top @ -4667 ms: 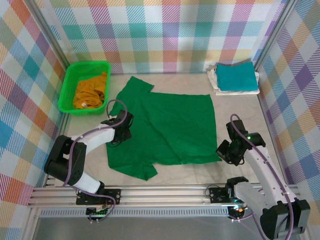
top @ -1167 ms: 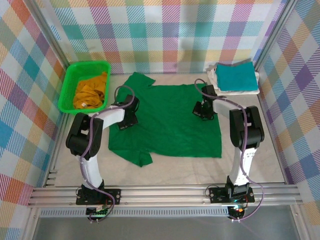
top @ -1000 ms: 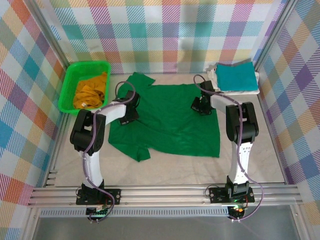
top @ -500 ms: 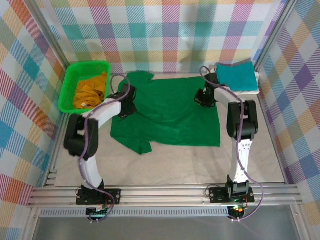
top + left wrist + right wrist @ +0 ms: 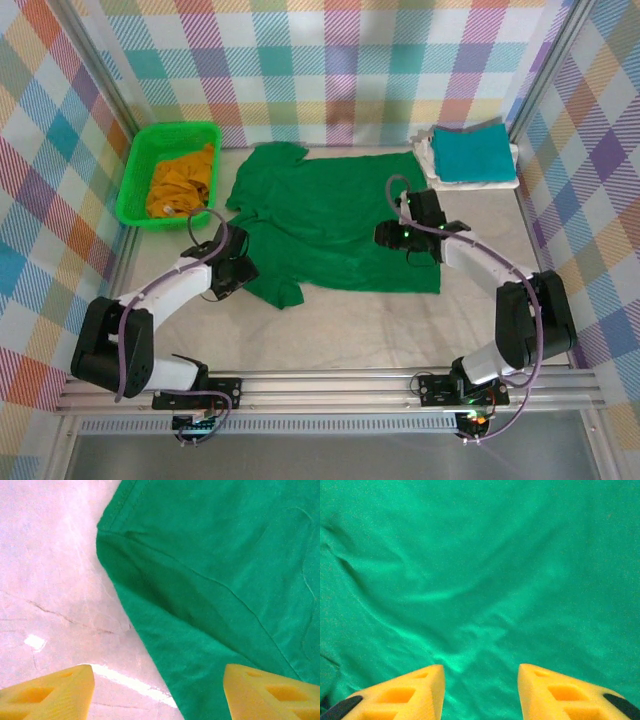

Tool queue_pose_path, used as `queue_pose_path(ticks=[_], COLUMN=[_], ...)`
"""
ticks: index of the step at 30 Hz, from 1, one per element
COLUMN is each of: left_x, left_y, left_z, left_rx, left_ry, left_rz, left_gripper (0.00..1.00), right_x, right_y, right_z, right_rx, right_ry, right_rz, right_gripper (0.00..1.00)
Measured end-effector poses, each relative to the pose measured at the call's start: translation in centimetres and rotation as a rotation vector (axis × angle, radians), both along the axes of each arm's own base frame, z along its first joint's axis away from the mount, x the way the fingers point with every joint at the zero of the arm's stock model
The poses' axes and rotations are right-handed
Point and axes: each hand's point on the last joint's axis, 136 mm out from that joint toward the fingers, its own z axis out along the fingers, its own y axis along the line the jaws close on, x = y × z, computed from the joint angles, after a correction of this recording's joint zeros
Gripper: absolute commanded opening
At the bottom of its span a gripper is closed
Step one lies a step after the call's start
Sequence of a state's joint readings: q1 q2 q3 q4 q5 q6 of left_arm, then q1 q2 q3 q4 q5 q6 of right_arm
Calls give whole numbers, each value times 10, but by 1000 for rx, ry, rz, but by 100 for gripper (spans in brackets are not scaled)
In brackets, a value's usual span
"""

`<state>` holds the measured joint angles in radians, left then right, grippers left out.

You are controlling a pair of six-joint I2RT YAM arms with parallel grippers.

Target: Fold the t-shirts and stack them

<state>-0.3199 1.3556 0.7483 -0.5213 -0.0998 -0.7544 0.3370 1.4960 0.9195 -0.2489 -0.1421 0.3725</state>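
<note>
Dark green t-shirt (image 5: 330, 215): spread flat at the table's (image 5: 340, 330) middle, some shallow wrinkles, not yet folded.
Long axis: runs left to right; sleeves and collar at the left end, hem at the right end.
Left gripper (image 5: 235, 272): low at the near-left sleeve, just off the shirt's left edge. In the wrist view the fingers (image 5: 55, 692) stand apart with nothing between them, and the cloth edge runs across the gap, with bare table to one side.
Right gripper (image 5: 392, 236): over the shirt body toward the hem end, near side. Fingers (image 5: 555, 690) are apart, green cloth below, nothing pinched.
Key relation: each arm is nearer its own end of the shirt, left to the sleeve and right to the hem corner. The right near-edge grab point lies toward the arm base from the fingers, the left one to the right of the fingers.
Next move, judged: probably pinch the near edge at both ends and fold it across the long axis; the right gripper must come nearer the edge first.
Risk: thin cloth, so a pinch may take one layer only or slip.
Other shirts: mustard yellow t-shirt (image 5: 180, 180) in the green basket (image 5: 135, 160) at far left; teal t-shirt (image 5: 470, 150) folded on the white t-shirt (image 5: 435, 172) at far right, well apart from the green one.
</note>
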Motion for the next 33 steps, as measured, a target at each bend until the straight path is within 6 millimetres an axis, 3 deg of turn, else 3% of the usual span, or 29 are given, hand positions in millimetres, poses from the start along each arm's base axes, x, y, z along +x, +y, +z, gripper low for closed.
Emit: queue_pose_path(ticks=[3,10,15,16,22,23,28,33], left_x=[4,8,3,2,4,4,18,56], left_y=[-6,-20,-20,-20,-17,-17,-16,-29], left_z=[1,-13,-26,-27,-31,-31,-14,22], left_rx=[-25,-42,-35,-35,-12,-8,35,84], left_ry=[-17,-6,18,20,20,20,-5,-82], left_rz=[1,-31,-30,-28,-27,-29,-55,-114], left_gripper=[66,60,51,48,3,0,0,0], right_x=[-1,24,29,29,29,29,30,30], right_y=[1,10,12,12,12,12,12,12], right_z=[-7,16,22,22,22,23,23,23], right_rx=[-12,17,29,29,29,30,29,33], right_ry=[1,-90,-115,-115,-115,-116,-116,-113], right_rz=[16,17,15,15,15,15,14,9], right_gripper=[45,45,46,46,46,47,47,47])
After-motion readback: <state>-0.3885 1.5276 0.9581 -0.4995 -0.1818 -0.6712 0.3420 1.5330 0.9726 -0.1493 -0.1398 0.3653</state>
